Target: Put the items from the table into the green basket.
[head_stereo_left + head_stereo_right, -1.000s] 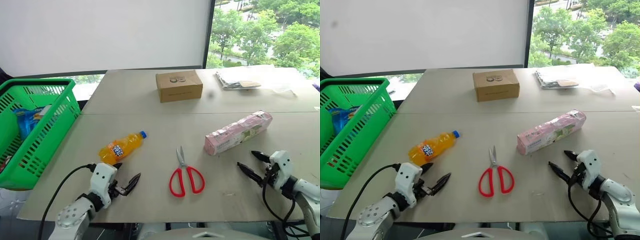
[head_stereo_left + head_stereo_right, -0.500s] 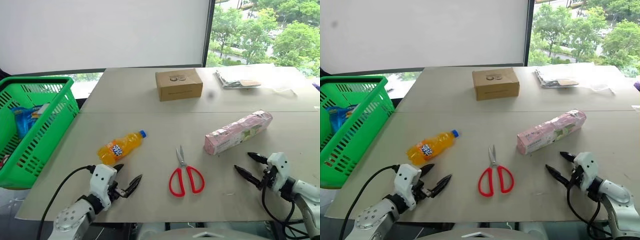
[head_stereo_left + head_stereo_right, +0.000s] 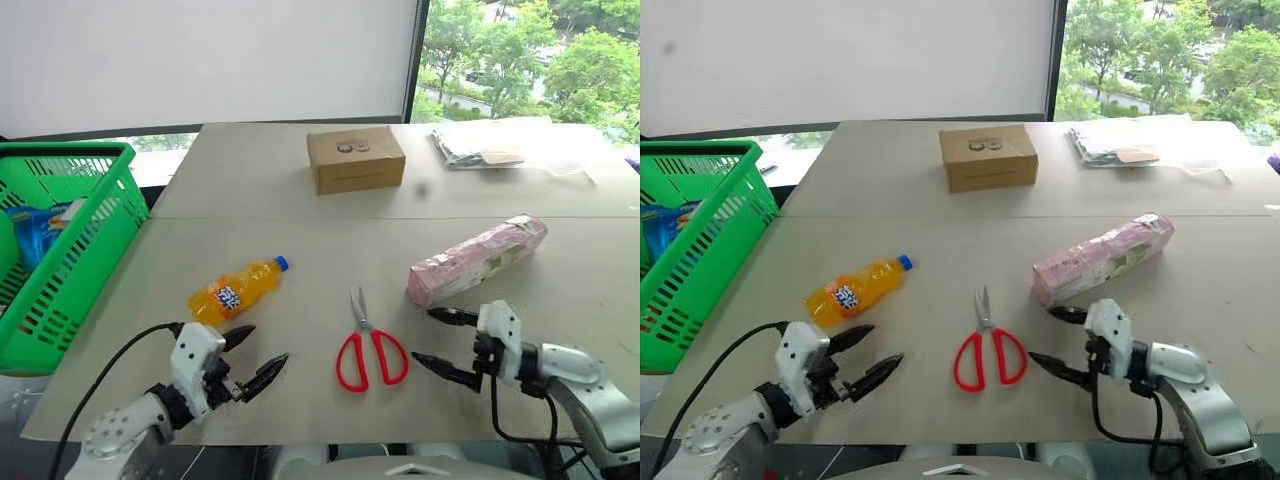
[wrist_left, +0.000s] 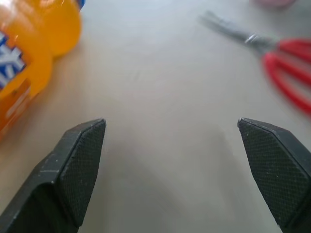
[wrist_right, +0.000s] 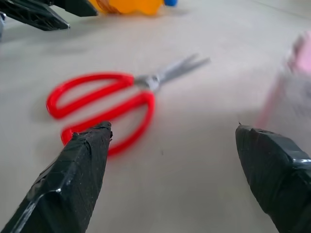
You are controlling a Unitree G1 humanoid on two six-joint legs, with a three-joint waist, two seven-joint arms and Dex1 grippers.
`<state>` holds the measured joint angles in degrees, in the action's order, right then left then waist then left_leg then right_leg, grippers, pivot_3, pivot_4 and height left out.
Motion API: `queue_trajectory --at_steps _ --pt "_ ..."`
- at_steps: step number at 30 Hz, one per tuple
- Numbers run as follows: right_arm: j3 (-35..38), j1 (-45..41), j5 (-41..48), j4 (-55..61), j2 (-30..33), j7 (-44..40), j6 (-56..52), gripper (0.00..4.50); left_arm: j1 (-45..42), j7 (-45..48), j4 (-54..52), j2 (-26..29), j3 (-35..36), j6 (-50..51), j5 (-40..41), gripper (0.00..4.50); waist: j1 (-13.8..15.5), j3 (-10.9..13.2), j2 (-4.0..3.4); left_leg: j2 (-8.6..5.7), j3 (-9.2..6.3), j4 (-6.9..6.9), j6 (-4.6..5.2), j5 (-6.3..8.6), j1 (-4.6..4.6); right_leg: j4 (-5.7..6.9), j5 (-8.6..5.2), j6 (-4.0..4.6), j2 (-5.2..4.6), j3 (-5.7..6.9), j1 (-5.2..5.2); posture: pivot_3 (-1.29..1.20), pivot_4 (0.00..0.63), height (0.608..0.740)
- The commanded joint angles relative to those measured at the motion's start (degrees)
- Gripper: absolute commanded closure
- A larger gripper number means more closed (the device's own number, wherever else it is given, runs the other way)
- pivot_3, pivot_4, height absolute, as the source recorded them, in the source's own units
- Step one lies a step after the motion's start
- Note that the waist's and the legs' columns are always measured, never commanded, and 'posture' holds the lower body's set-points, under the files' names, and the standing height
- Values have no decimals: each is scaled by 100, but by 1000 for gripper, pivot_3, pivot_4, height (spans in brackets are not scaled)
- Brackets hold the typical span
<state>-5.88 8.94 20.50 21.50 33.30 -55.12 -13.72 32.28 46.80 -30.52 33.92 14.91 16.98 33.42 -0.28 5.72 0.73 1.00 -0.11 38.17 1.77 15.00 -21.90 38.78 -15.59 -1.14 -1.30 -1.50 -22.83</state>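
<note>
An orange soda bottle [image 3: 237,291] with a blue cap lies on its side on the tan table [image 3: 300,235]. Just in front of it my left gripper [image 3: 265,347] hovers open, holding nothing; the left wrist view has the bottle [image 4: 29,58] beyond one finger. The long pink-and-green carton pack [image 3: 478,259] lies at the right. My right gripper [image 3: 424,335] is open and empty, just in front of the pack's near end, pointing left toward the scissors. The green basket [image 3: 70,270] stands off the table's left edge.
Red-handled scissors [image 3: 370,345] lie between the two grippers, blades pointing away from me. A brown cardboard box [image 3: 355,160] and a clear bag of packets [image 3: 480,152] sit at the back. A blue packet [image 3: 35,220] lies inside the basket.
My right gripper has swung left from the table's right side to a spot beside the scissors. The left gripper has risen slightly. The camera has tilted down a little.
</note>
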Motion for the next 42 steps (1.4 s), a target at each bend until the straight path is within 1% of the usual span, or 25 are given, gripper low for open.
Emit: queue_trajectory --at_steps 1,3,6,8,9,11,14,18,20,22,23,24,26,28,30,36,42 --pt "-341 -192 -358 434 159 271 -414 114 386 544 -724 421 499 25 388 38 30 64 13 0 -2 -3 -1 0 -5 -7 0 0 -2 5 -2 115 119 724" --pt "-489 -268 -562 488 310 343 -613 114 575 652 -962 594 694 58 448 38 110 133 5 0 -3 -10 -3 2 -12 -25 1 2 -5 11 -3 149 138 724" --pt "-623 -376 -354 684 401 252 -978 114 937 910 -1383 850 1203 80 519 38 208 225 1 -4 -10 -13 -2 2 -43 -44 12 20 -15 27 -20 189 164 724" --pt "-683 -427 -307 781 495 203 -1185 114 1100 944 -1648 907 1483 152 653 38 280 280 13 -5 -26 -13 -1 1 -72 -51 15 24 -15 43 -40 207 174 724" --pt "-741 -476 -348 810 576 178 -1291 114 1199 967 -1793 935 1635 191 699 38 318 316 14 -5 -35 -13 -1 1 -90 -53 15 25 -15 51 -52 223 189 724" --pt "-804 -566 -435 821 722 207 -1525 114 1376 973 -2021 927 1784 227 670 38 368 385 9 -5 -45 -15 -1 1 -98 -64 16 26 -15 60 -52 239 201 724" --pt "-777 -632 -445 788 845 270 -1750 114 1661 933 -2299 802 1717 181 466 38 409 428 32 -5 -43 -32 -1 1 -96 -80 17 27 -17 62 -50 263 208 724" --pt "-759 -611 -522 788 1025 306 -1881 114 1809 738 -2546 634 1451 286 449 38 459 442 33 -5 -49 -42 -1 1 -95 -85 16 27 -17 70 -50 272 199 724" --pt "-809 -637 -612 805 1129 332 -1961 648 1667 629 -2532 590 1206 264 329 0 486 443 30 -5 -48 -42 -1 1 -93 -86 13 22 -17 70 -47 262 191 724" --pt "-901 -710 -738 827 1234 412 -2122 1373 1499 542 -2456 573 954 248 215 0 522 443 30 -7 -47 -41 -1 1 -89 -87 6 9 -18 70 -43 248 182 724" --pt "-952 -750 -801 841 1284 426 -2137 1554 1412 526 -2412 586 832 244 148 0 545 441 30 -9 -47 -41 -1 1 -89 -87 5 7 -18 70 -42 246 177 724" --pt "-995 -791 -830 866 1318 447 -2185 2170 1316 535 -2362 614 734 229 83 0 581 438 34 -9 -47 -41 -1 1 -88 -88 5 6 -18 71 -42 244 174 724" --pt "-1071 -870 -891 951 1405 493 -2297 2987 1058 504 -2260 633 605 224 48 0 596 434 39 -10 -52 -41 -1 1 -90 -91 5 8 -17 78 -42 236 168 724" --pt "-1181 -945 -1011 1104 1533 517 -2394 3898 847 542 -2123 654 569 201 63 0 600 433 38 -13 -53 -41 -1 0 -91 -92 8 11 -17 81 -41 227 162 724" --pt "-1242 -964 -1059 1228 1626 528 -2407 4438 746 594 -2021 659 523 171 18 0 598 430 37 -13 -54 -41 -1 0 -90 -92 8 11 -17 82 -40 220 158 724" --pt "-1124 -882 -862 1447 1463 766 -2561 4438 513 631 -1843 666 348 117 -67 0 593 416 57 -19 -54 -40 -1 0 -89 -94 9 10 -22 84 -34 188 147 724" --pt "-1013 -726 -816 1502 1421 913 -2504 4438 291 762 -1624 716 188 78 -106 0 568 408 56 -19 -55 -40 -2 0 -83 -92 11 12 -22 85 -31 156 142 724"
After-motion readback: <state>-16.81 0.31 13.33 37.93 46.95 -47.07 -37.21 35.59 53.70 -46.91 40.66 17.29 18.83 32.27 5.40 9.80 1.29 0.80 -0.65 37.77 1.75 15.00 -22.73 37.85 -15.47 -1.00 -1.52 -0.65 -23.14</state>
